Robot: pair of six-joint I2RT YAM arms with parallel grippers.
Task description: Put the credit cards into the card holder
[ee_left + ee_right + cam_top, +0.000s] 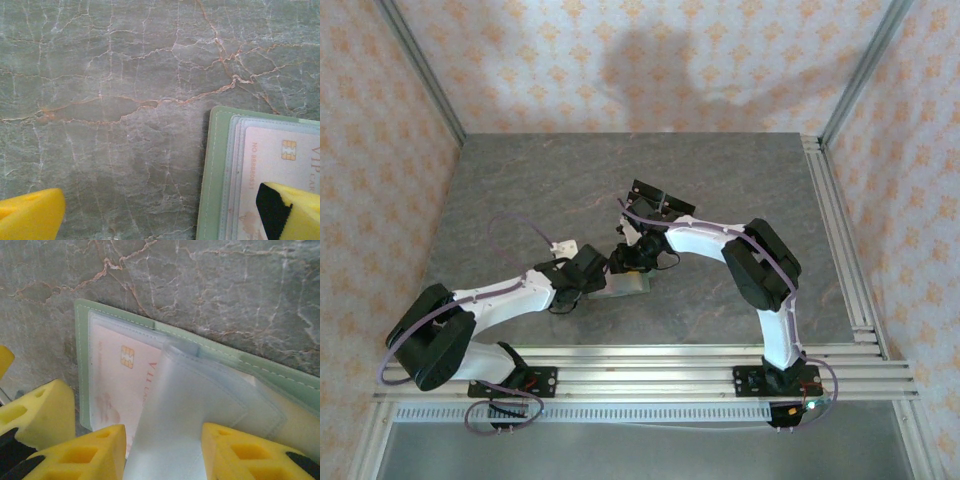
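Card holder (82,365) lies open on the marble table (125,100), one credit card (120,385) seated inside. Right gripper (162,450) is part open around a raised clear sleeve (190,405). Left gripper (160,217) is spread wide, one finger over the card.

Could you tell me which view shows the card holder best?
Right wrist: the card holder lies open, its clear sleeves and a card visible. Left wrist shows one corner; top external, a sliver between the arms.

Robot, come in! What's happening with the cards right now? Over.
Left gripper wide open, one finger over the card holder. Right gripper jaws apart, clear sleeve lifted between them, grip unclear. One credit card in a sleeve. Nothing in the way.
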